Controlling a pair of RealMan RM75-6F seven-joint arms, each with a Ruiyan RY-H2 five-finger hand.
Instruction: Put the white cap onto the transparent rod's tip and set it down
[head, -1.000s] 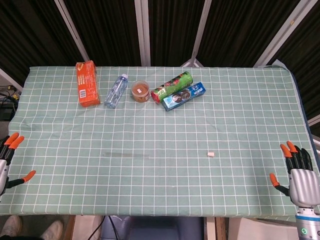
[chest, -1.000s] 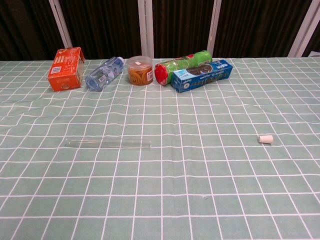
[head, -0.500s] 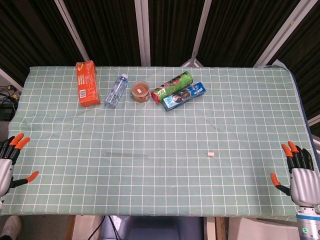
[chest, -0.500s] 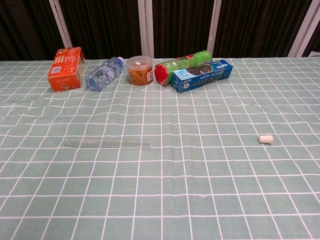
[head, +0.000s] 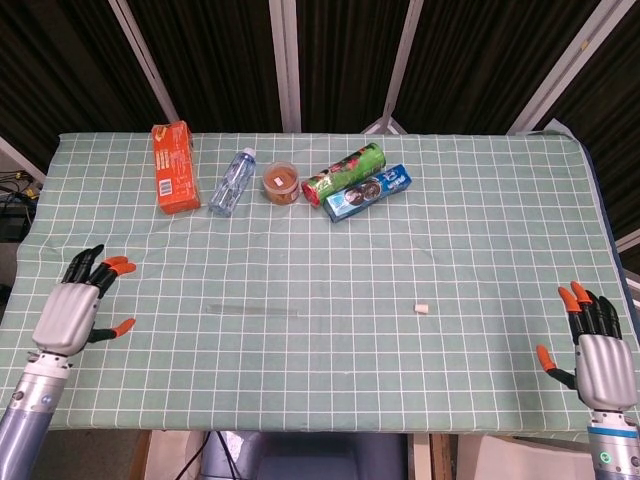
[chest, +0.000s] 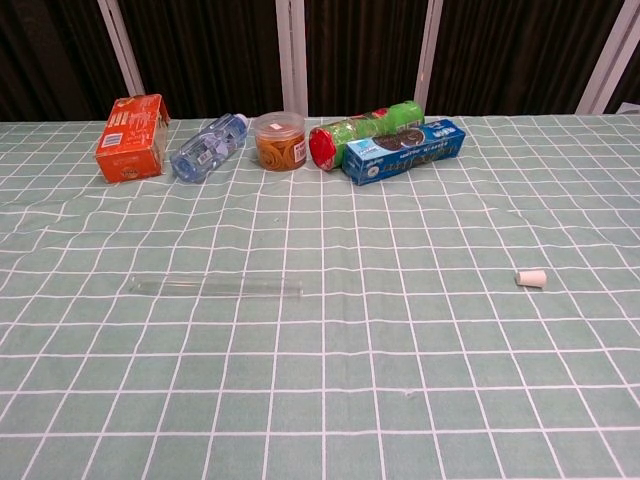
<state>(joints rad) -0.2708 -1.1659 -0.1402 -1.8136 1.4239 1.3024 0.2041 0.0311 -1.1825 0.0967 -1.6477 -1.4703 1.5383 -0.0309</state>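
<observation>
Overhead, one green checked tablecloth (head: 480, 230) carries seven loose things: one transparent rod (head: 253, 310), one white cap (head: 422, 308), and five goods in a row along the far side. The rod lies flat on the cloth, lengthwise across the robot's front; the cap lies on its side well apart from the rod, off its right-hand end, and neither is touched. Beyond the rod, running from its left end rightward, sit one orange carton (head: 172, 166), one clear water bottle (head: 231, 182) on its side, one small round tub with brown contents (head: 281, 183), one green snack tube with a red end (head: 344, 173), and one blue biscuit box (head: 368, 192) lying against that tube.

Two hands appear, and only in the head view. The left hand (head: 76, 311) hovers over the cloth's near left edge, on the rod's left and apart from it, fingers spread and holding nothing. The right hand (head: 595, 352) is at the near right corner, well right of the cap, fingers likewise apart and empty.

From the chest view (lower and closer) no hand shows, but the rod's glassy length and the print on the packages read more clearly.
</observation>
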